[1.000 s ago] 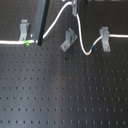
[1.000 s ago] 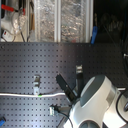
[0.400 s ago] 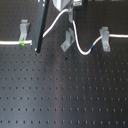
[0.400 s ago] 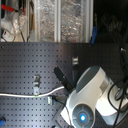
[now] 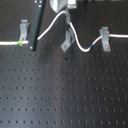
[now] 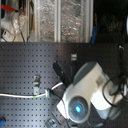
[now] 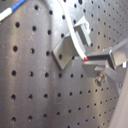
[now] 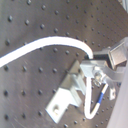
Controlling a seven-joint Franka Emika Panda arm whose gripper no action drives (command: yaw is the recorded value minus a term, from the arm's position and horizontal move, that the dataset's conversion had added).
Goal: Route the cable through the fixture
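Note:
The white cable (image 5: 50, 26) runs in from the first exterior view's left, with its green band (image 5: 19, 43) by the left bracket. It rises to my gripper (image 5: 66, 19), drops past the fixture (image 5: 67, 41), a diagonal grey bracket, and goes on by its blue band (image 5: 92, 47) to the right bracket. The gripper is shut on the cable just above the fixture. In the first wrist view the cable (image 7: 72, 32) crosses the fixture's (image 7: 62, 50) forked top beside the gripper (image 7: 91, 63). In the second wrist view the cable (image 8: 45, 45) arcs to the gripper (image 8: 95, 69) over the fixture (image 8: 67, 95).
Two upright grey brackets stand on the black perforated board, one at the first exterior view's left (image 5: 23, 30) and one at its right (image 5: 105, 39). A black rod (image 5: 36, 25) slants down by the left bracket. The white arm (image 6: 85, 95) fills the second exterior view's lower right.
The arm has shifted toward the second exterior view's left. The held stretch of cable has come down closer to the diagonal fixture.

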